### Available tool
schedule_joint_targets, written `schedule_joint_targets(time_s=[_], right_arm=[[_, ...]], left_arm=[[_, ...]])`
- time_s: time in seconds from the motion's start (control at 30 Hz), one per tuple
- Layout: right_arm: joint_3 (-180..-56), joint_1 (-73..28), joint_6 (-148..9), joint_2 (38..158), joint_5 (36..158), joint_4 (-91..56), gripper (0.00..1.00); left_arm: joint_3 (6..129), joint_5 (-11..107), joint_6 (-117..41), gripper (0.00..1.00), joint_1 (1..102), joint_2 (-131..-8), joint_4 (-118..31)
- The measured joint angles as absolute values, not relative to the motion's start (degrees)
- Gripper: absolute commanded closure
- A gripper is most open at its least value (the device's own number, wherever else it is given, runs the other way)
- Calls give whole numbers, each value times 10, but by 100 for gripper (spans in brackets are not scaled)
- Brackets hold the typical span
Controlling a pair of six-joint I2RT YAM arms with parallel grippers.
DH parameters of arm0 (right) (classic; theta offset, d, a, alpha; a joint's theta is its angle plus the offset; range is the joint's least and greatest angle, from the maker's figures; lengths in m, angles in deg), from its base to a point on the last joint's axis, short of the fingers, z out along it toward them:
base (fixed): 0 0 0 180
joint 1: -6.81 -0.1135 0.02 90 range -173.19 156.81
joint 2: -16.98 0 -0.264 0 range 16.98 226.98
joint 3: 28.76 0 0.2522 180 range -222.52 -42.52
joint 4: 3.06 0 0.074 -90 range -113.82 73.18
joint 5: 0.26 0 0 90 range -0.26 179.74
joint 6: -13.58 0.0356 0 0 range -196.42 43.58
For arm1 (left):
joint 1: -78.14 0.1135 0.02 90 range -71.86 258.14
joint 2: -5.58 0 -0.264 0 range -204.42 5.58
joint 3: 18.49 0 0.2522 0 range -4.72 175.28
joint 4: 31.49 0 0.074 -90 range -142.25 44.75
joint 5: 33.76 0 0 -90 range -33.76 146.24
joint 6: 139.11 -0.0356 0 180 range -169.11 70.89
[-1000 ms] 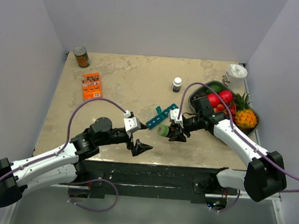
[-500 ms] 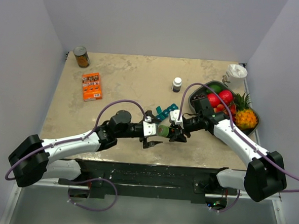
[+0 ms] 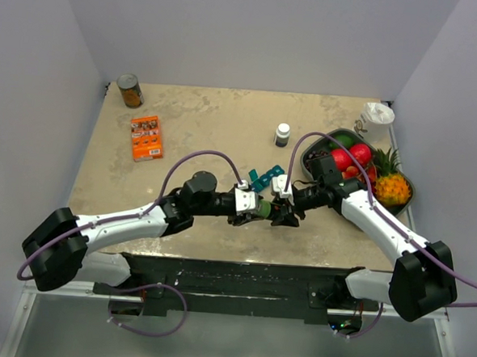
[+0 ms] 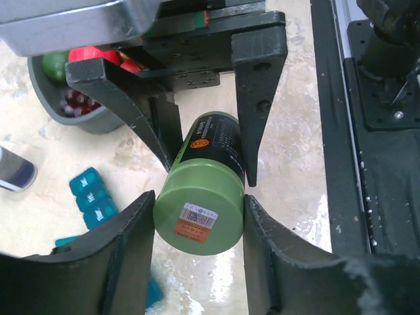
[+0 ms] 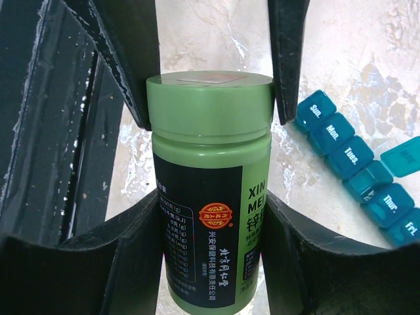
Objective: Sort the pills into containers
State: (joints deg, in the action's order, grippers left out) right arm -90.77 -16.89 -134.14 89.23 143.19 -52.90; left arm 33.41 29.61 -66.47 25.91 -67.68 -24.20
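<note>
so the right gripper [image 3: 279, 208] is clamped on the green plastic pill bottle [image 3: 262, 207], long axis pointing cap-first into the left gripper [image 3: 251, 209], whose jaws straddle the cap [image 4: 199, 211] (can't tell if gripping), with the teal-blue plastic strip of containers [image 3: 262, 177] lying just behind them.

Both arms [image 3: 122, 224] wear white shells, black joints and purple cables [image 3: 199, 153], with black left claw [image 4: 199, 200] and right claw [image 5: 209, 203].
</note>
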Motion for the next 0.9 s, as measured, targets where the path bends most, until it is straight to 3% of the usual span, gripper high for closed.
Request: schedule_joint_targets(time_s=[0.2, 0.57, 0.9], right_arm=[[-908, -169, -1332, 892, 1432, -520, 100], [-908, -173, -1299, 892, 1434, -491, 100], [-908, -169, -1295, 888, 1437, -498, 100]], left_arm=[[334, 338, -508, 100, 267, -671, -244], [329, 378, 143, 100, 316, -667, -306], [325, 389, 317, 100, 316, -655, -326]])
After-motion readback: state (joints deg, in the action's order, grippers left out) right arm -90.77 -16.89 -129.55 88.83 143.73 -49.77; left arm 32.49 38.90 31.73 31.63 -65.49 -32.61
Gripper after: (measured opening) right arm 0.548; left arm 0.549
